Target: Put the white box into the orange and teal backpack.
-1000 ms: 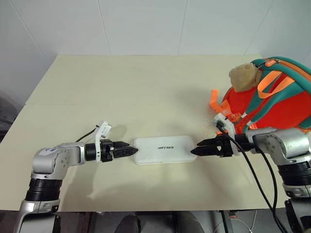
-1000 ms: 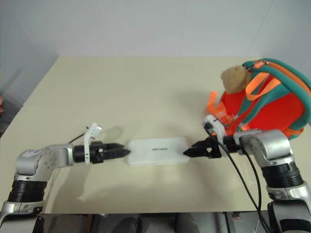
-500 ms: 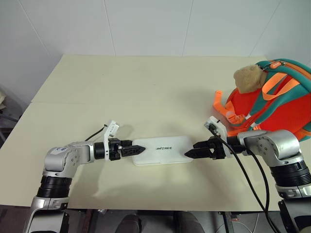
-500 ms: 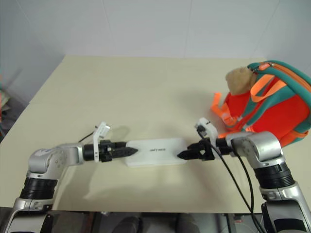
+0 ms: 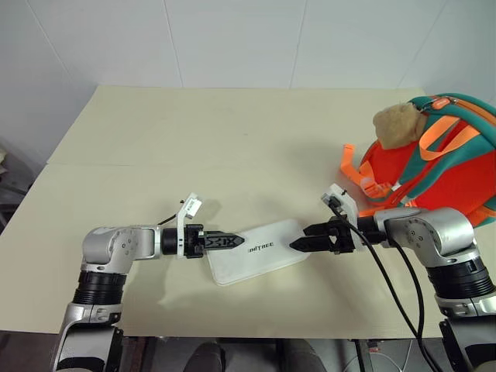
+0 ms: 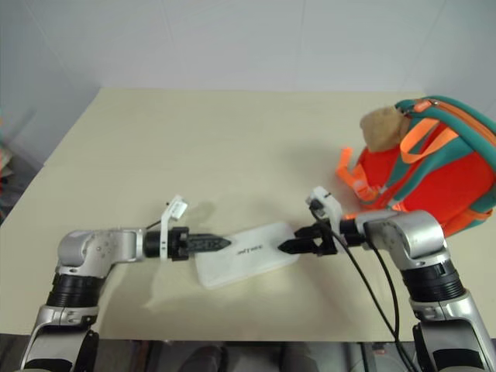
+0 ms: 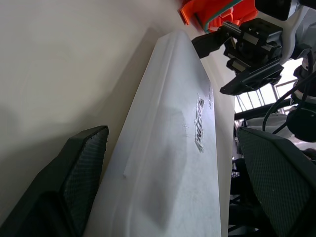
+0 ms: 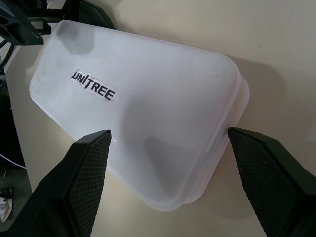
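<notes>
On the table, the white box lies askew between left gripper and right gripper, both spread wide at its ends; orange and teal backpack well apart, nothing packed yet

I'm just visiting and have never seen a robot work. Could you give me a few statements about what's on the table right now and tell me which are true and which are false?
1. The white box lies on the table, outside the backpack. True.
2. The orange and teal backpack sits on the robot's left side. False: it is at the robot's right.
3. The left pincer and right pincer are at opposite ends of the box, both open. True.
4. A tan plush toy is at the top of the backpack. True.
5. The box has no lettering on it. False: dark lettering is printed on top.
</notes>
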Available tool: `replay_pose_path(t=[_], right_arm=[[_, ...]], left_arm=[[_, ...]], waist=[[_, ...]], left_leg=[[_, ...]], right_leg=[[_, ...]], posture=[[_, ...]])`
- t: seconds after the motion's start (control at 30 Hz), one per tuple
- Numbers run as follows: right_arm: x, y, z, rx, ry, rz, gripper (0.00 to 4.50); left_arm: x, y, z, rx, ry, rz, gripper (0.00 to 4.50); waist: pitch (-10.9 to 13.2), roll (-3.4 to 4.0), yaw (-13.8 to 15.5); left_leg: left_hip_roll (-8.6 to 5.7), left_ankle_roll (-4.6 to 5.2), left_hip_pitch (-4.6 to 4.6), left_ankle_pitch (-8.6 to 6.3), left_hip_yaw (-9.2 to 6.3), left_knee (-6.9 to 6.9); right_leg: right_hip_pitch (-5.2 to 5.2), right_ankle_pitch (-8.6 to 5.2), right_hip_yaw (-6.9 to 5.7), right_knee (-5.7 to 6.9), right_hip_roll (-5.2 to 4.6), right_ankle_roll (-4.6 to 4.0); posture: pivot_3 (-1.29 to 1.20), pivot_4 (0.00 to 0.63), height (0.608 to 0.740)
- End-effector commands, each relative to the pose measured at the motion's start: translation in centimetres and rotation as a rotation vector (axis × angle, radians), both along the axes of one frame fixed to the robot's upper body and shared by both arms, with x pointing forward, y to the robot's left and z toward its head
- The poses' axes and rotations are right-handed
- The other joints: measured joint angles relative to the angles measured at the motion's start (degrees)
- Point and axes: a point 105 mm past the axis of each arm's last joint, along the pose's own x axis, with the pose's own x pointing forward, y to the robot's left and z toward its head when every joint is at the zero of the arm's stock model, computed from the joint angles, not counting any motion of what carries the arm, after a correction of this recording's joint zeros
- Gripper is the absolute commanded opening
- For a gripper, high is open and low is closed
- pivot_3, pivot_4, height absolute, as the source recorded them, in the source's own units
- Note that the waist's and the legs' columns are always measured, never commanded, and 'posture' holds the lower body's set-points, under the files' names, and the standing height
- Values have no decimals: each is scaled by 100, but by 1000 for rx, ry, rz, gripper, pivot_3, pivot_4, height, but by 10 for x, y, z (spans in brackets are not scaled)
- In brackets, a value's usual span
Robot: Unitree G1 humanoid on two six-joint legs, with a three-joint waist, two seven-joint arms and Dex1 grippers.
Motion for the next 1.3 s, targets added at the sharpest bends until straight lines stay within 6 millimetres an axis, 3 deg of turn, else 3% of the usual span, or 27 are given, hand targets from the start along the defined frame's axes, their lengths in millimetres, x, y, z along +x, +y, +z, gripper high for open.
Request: replay_pose_path(t=[0.03,0.17,0.3,0.37,0.47,0.67,0.8,1.0,1.3], right_arm=[[-2,4,10,20,-44,19,4500],[-3,5,9,20,-42,23,4500],[-4,6,7,21,-40,28,4500],[-4,7,6,24,-39,30,4500],[-4,9,4,29,-33,36,4500],[-2,13,2,38,-28,46,4500],[1,16,2,41,-29,54,4500],[2,18,2,44,-32,63,4500],[1,16,2,44,-32,64,4500]], left_arm=[[2,11,-15,75,22,43,4445],[17,34,-19,180,-63,139,4445],[24,69,-3,244,-140,229,4445],[20,83,10,248,-146,256,4445],[-2,96,28,213,-88,230,4445],[-44,95,39,143,39,147,4445],[-63,89,35,102,97,119,4445],[-76,77,22,83,119,104,4445],[-87,78,6,131,179,129,4445]], waist=[[0,0,-3],[0,0,-5],[0,-1,-86],[0,-1,-163],[1,-2,-213],[1,-2,-131],[2,-3,-147],[2,-3,-146],[2,-3,-148]], left_leg=[[0,0,1,0,0,0],[1,0,10,2,-1,1],[14,-2,20,13,-2,-2],[23,-3,20,21,-3,-6],[33,-2,18,24,-1,-13],[35,6,-7,17,-4,-21],[30,12,-12,9,-6,-20],[38,6,-8,7,-7,-19],[39,3,-2,8,-5,-20]], right_leg=[[0,0,0,-9,0,0],[1,0,0,-4,1,-1],[0,20,0,3,18,-23],[-1,30,-2,4,28,-33],[-8,34,-1,5,36,-38],[-21,32,-5,3,30,-38],[-21,32,-3,-9,22,-38],[-22,32,-3,-31,26,-38],[-22,31,1,-28,28,-40]], posture=[[0,150,740],[0,150,740],[0,150,740],[0,150,740],[0,150,740],[0,150,740],[0,150,740],[0,150,740],[0,150,740]])
